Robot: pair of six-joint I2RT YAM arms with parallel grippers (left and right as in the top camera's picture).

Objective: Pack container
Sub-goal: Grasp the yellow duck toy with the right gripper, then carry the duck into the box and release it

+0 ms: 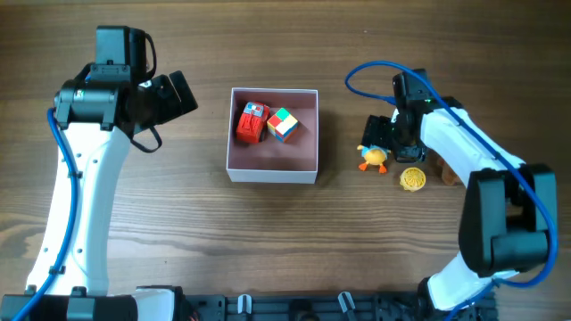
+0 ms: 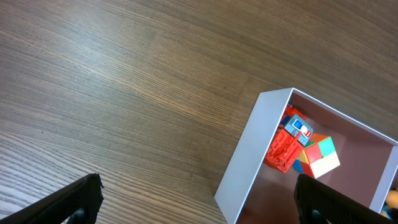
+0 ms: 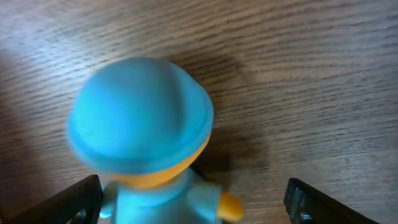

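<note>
Blue-capped duck toy [image 3: 140, 121] lying down, framed between right gripper [image 3: 194, 200] fingers, spread apart, clamping nothing | container [image 1: 273, 176] at overhead centre, left of toy | left gripper [image 2: 198, 202] also spread, farther from toy

The right wrist view shows the blue-capped toy figure [image 3: 140, 124] blurred, its body cut off by the lower edge, and only the tips of the fingers [image 3: 314, 202] in the lower corners. In the left wrist view the container [image 2: 249, 162] runs off the right and lower edges. Overhead, the right gripper [image 1: 379, 134] covers part of the figure, the yellow disc [image 1: 412, 179] is too small to read, and a brown thing [image 1: 449, 175] sits half under the arm.
</note>
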